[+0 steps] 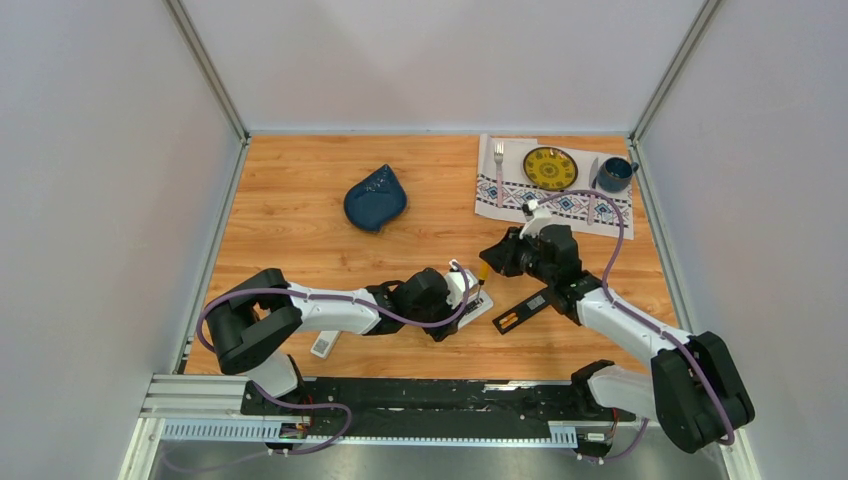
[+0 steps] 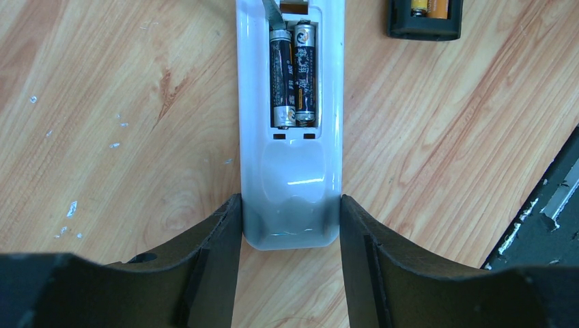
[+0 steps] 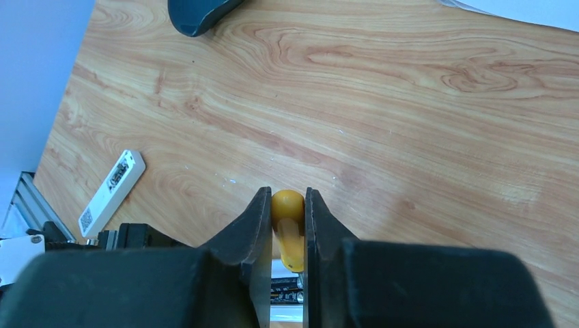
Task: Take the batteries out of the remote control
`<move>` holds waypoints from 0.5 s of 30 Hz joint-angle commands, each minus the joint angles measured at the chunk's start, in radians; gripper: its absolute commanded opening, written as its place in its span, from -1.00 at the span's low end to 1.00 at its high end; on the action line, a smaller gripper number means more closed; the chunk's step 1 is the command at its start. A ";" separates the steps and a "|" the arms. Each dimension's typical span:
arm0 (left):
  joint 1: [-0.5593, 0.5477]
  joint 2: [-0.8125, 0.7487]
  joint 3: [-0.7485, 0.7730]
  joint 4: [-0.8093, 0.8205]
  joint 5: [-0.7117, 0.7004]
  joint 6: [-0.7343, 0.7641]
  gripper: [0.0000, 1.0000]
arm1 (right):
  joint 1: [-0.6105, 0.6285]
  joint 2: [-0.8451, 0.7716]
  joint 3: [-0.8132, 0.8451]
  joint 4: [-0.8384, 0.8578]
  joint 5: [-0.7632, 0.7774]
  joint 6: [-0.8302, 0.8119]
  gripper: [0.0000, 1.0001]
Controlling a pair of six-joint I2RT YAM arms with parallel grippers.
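Observation:
A white remote control [image 2: 290, 171] lies back-up on the wooden table with its battery bay uncovered. Two dark batteries [image 2: 294, 74] sit side by side in the bay. My left gripper [image 2: 290, 229] is shut on the remote's near end, one finger pressed to each side. My right gripper [image 3: 287, 205] is shut on an orange-handled screwdriver [image 3: 288, 229], held over the bay. Its metal tip [image 2: 271, 10] touches the far end of the left battery. From above, the right gripper [image 1: 489, 264] hangs just past the remote [image 1: 478, 306].
A black remote [image 1: 521, 313] with two batteries in it [image 2: 429, 7] lies right of the white one. A slim white labelled piece [image 3: 113, 190] rests near the left arm. A blue leaf-shaped dish [image 1: 375, 198] sits mid-table; a placemat [image 1: 500, 190] with plate, cutlery and mug lies back right.

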State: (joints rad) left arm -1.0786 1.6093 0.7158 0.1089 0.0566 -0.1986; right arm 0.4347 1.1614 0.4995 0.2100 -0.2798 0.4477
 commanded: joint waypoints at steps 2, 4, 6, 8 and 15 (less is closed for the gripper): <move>-0.012 0.083 -0.033 -0.133 0.054 -0.012 -1.00 | -0.004 -0.031 -0.036 0.067 -0.174 0.186 -1.00; -0.011 0.086 -0.035 -0.130 0.054 -0.012 -1.00 | -0.011 -0.034 -0.045 0.083 -0.194 0.198 -1.00; -0.011 0.089 -0.033 -0.127 0.055 -0.012 -1.00 | -0.016 -0.037 -0.055 0.106 -0.208 0.215 -1.00; -0.011 0.092 -0.033 -0.127 0.055 -0.012 -1.00 | -0.021 -0.040 -0.062 0.130 -0.225 0.227 -1.00; -0.009 0.097 -0.030 -0.126 0.051 -0.013 -1.00 | -0.022 -0.065 -0.069 0.152 -0.283 0.221 -1.00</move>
State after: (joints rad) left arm -1.0782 1.6131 0.7200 0.1047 0.0582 -0.1955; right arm 0.3824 1.1263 0.4347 0.3210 -0.3626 0.5301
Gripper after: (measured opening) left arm 0.570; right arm 0.162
